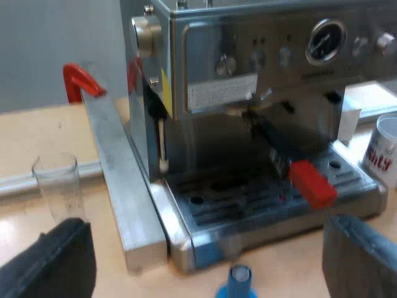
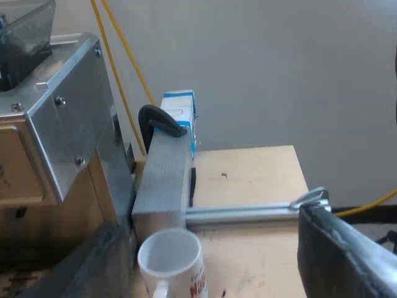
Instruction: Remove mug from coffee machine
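The espresso machine (image 1: 260,68) faces my left wrist view, its drip tray (image 1: 260,205) bare. The metal holder is locked in its front, and its dark handle ends in red (image 1: 313,183). A white mug (image 1: 386,152) with red lettering stands on the table beside the machine's tray. My left gripper (image 1: 205,270) is open, low before the tray, over a blue tamper (image 1: 239,282). In the right wrist view the mug (image 2: 170,261) stands upright by the machine's side (image 2: 68,124). My right gripper (image 2: 217,267) is open above it, its fingers (image 2: 347,254) apart from the mug.
A measuring glass (image 1: 59,186) stands on the wooden table near an aluminium bar (image 1: 118,174) held by a red clamp (image 1: 80,81). By the mug, another aluminium bar (image 2: 161,180) carries a black clamp (image 2: 161,121), with a blue-and-white carton (image 2: 180,118) behind. The bean hopper (image 2: 25,31) tops the machine.
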Available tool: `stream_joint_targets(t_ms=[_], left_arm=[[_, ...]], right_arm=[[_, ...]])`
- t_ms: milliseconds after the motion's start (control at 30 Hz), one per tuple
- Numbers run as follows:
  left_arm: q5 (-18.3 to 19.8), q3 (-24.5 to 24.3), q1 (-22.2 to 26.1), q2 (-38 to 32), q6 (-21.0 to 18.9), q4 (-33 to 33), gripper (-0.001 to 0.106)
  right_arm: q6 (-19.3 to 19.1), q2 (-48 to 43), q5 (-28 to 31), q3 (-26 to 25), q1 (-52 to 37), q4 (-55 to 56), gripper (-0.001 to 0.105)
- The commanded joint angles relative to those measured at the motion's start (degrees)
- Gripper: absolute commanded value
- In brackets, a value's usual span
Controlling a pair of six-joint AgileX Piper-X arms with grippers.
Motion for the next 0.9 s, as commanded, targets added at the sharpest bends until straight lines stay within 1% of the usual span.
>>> stream_joint_targets(t_ms=[33, 100, 133, 333, 367, 467, 567, 633, 667, 733, 900], left_arm=[[-0.4, -0.5, -0.1, -8.0, 1.0, 4.3, 0.077], [-0.4, -0.5, -0.1, -8.0, 1.8, 4.4, 0.077], [-0.4, -0.5, -0.1, -8.0, 2.0, 4.4, 0.077], [-0.6, -0.5, -0.1, -8.0, 2.1, 4.2, 0.077], [-0.8, -0.1, -0.1, -8.0, 2.4, 3.3, 0.077], [-1.8, 2.0, -0.1, -8.0, 2.4, -0.4, 0.077], [-1.8, 5.1, -0.1, -8.0, 2.4, -4.4, 0.077], [-1.8, 8.0, -0.1, -8.0, 2.4, -6.9, 0.077], [-1.8, 8.5, -0.1, -8.0, 2.4, -7.2, 0.077], [-1.8, 11.0, -0.1, -8.0, 2.4, -8.6, 0.077], [-1.8, 15.4, -0.1, -7.9, 2.4, -9.2, 0.077]], right_arm=[[-0.8, -5.0, -1.1, 1.6, -0.1, 0.8, 0.059], [-0.7, -4.5, -1.0, 1.5, -0.1, 2.3, 0.059], [-0.7, -4.5, -1.9, 1.9, -0.1, 2.3, 0.059], [-0.7, -4.8, -2.1, 3.8, -0.1, 2.5, 0.059], [-0.7, -4.8, -2.1, 4.2, -0.1, 2.3, 0.059], [-0.7, -4.8, -2.1, 5.5, -0.1, 2.1, 0.059], [-0.7, -4.6, -2.1, 7.3, -0.1, 2.2, 0.059], [-0.7, -4.6, -2.2, 9.0, -0.1, 2.2, 0.059], [-0.7, -4.6, -2.2, 9.4, -0.1, 2.2, 0.059], [-0.7, -4.6, -2.2, 10.9, -0.1, 2.2, 0.059], [-0.7, -4.6, -2.2, 13.9, -0.1, 2.4, 0.059]])
